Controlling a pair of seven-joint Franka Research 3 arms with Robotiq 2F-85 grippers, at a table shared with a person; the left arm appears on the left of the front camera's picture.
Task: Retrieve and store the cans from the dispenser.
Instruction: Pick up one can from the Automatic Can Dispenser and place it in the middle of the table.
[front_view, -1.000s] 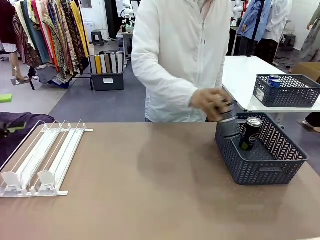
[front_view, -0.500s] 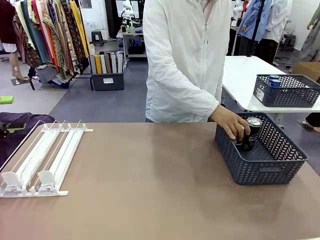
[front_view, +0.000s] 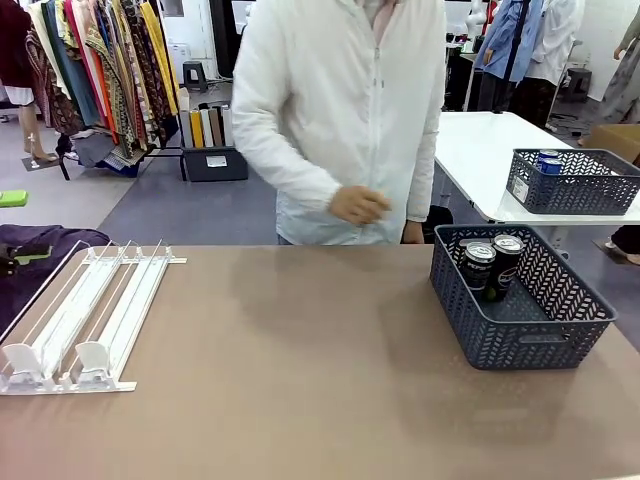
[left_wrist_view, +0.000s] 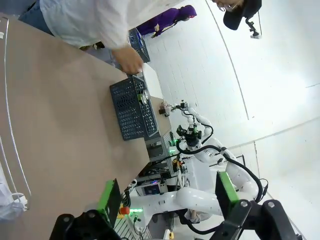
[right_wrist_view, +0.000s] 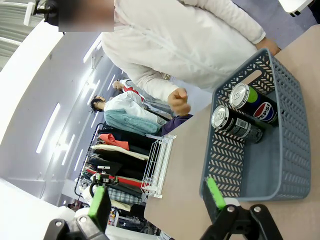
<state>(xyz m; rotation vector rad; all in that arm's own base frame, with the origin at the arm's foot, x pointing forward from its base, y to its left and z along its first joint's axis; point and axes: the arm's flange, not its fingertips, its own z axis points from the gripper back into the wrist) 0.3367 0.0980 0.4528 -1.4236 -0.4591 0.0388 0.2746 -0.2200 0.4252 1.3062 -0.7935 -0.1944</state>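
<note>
Cans: two dark cans (front_view: 490, 264) stand upright in the far-left corner of the basket (front_view: 530, 335), touching or nearly so; seen from the right wrist (right_wrist_view: 244, 114), one carries a Pepsi logo with a green patch, the other is black.
Basket: grey mesh, on the right side of the worktop (front_view: 290, 380), with bare floor in its near half.
Dispenser: rack (front_view: 80, 315) at the worktop's left edge; no can is visible in its lanes, and both front stops are bare.
Person: hand (front_view: 358, 205) held in the air near the torso, apart from the basket and holding nothing that I can make out.
Left gripper (left_wrist_view: 167, 197): jaws apart, nothing between them, held above the worktop and well away from the cans.
Right gripper (right_wrist_view: 157, 197): jaws wide apart and empty, aimed at the near end of the basket.
Step in hand: probably storing is done or nearly so, judging from the bare lanes.
Doing it well: if another can comes, I would set it upright on the bare basket floor, clear of the standing pair, and lower it inside the wall before letting go.
Risk: slim cans tip easily; a knock from hand or finger could topple both.
</note>
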